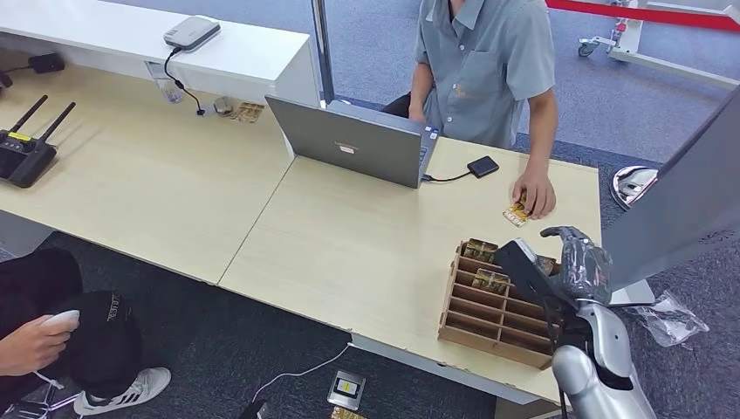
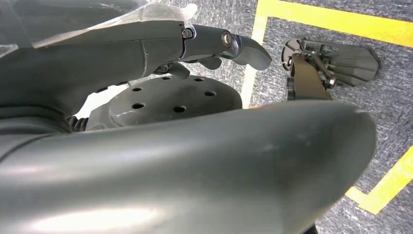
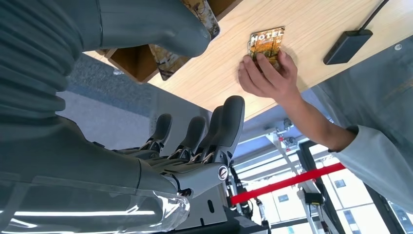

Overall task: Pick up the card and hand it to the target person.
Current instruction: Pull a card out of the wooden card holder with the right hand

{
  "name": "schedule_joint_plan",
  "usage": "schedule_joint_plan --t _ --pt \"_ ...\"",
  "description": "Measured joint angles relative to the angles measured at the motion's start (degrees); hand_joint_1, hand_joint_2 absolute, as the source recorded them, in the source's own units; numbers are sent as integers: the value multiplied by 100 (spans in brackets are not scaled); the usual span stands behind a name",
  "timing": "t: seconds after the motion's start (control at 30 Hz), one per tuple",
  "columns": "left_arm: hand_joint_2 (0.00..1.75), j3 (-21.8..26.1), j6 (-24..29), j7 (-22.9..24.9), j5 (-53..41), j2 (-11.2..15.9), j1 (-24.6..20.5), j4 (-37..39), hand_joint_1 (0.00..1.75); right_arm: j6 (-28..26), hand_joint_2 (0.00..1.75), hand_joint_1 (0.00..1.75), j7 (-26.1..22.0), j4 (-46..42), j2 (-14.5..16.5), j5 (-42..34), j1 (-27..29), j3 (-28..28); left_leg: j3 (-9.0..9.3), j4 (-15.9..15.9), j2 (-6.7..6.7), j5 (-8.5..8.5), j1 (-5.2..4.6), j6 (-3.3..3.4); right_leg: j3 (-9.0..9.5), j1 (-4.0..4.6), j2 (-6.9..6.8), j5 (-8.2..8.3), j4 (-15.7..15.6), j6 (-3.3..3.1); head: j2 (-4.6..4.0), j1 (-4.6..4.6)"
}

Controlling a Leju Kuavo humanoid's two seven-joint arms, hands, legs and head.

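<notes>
- Our right hand (image 1: 578,262) hangs above the wooden rack (image 1: 497,301) at the table's (image 1: 349,244) near right corner. Its fingers (image 3: 214,131) are spread, with nothing between them and the thumb (image 3: 160,24).
- The card (image 1: 516,214) lies flat on the table at about eleven o'clock from that hand. The person's hand (image 1: 534,194) rests on it, fingertips pressing its far edge. In the right wrist view it reads "HOTEL".
- We judge the handover done or nearly so: the card sits just in front of the person, well within their reach and outside the rack.
- The rack is split into narrow slots. We see cards (image 1: 485,266) standing in the slots at its far end, roughly twelve o'clock within it; the nearer slots look unfilled, though our arm hides some.
- Our left hand (image 2: 195,44) hangs low over grey carpet with yellow lines. Its fingers are apart and hold nothing.
- A laptop (image 1: 358,140) stands open facing the person, at ten o'clock from the rack. A small black box (image 1: 483,166) is cabled to it, just beyond the card.
</notes>
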Motion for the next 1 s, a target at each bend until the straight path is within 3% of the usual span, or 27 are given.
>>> schedule_joint_plan --t 0.37,0.67,0.8,1.0 --pt "0 0 -4 9 -33 0 0 0 0 -121 175 77 -47 498 76 -173 -104 38 1 0 0 0 0 0 0 0 0 0 0 0 0 0" --pt "0 0 -17 -19 -35 0 1 0 0 -202 175 87 21 581 43 -185 -48 14 5 0 2 0 0 0 1 0 0 0 -1 0 0 0" --pt "0 0 25 -21 -11 -4 2 0 0 -193 175 96 16 580 22 -162 -32 -12 6 0 3 0 0 0 2 0 0 1 -1 0 0 -1" --pt "0 0 157 -4 52 -44 3 0 0 -194 175 127 -45 580 29 -69 -31 -8 5 0 3 0 0 0 3 0 0 3 -1 -2 0 0"
